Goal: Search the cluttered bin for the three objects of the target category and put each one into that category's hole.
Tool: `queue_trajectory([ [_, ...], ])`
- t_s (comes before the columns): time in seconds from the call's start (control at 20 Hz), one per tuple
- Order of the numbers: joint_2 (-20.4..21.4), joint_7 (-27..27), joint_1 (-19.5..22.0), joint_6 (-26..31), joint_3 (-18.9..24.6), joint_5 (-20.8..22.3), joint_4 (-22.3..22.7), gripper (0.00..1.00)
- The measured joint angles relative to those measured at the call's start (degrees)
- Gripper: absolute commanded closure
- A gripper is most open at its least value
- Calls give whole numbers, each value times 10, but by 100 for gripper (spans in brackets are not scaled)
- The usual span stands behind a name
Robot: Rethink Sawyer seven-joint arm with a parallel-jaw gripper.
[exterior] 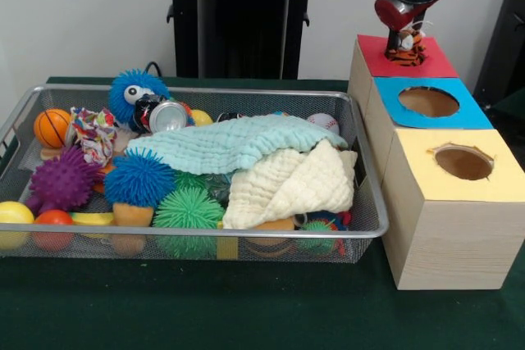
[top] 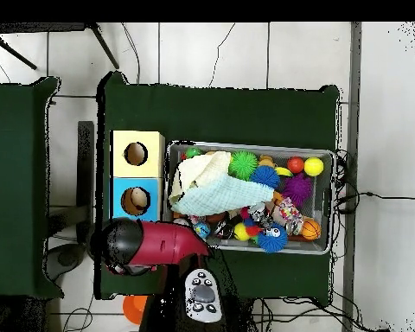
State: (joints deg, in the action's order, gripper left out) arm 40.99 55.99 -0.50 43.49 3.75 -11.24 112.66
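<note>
Gripper (exterior: 406,37) is hanging over the red box top (exterior: 435,61), its fingers clenched on an orange striped tiger (exterior: 406,49) that is sitting at the red hole. In the overhead view the arm (top: 155,244) is covering that box. The bin (exterior: 371,227) is lying just beside the boxes, holding a mint cloth (exterior: 225,143), a cream cloth (exterior: 291,186), puffer balls and a can (exterior: 166,115). The blue hole (exterior: 428,102) and yellow hole (exterior: 463,161) are lying uncovered.

Front view: low, close, across the table's near edge, facing the pedestal (exterior: 244,14); overhead view: high, straight down, whole tabletop; both share the wire tray (exterior: 371,227) (top: 325,156) and boxes (exterior: 443,202) (top: 118,164).
</note>
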Motion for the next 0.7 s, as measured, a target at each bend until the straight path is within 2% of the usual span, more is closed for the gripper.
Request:
queue_trajectory([
  [0.35,-1,0,-10,0,-11,0,-1,0],
  [0.7,-1,1,-56,0,-63,18,-17,0],
])
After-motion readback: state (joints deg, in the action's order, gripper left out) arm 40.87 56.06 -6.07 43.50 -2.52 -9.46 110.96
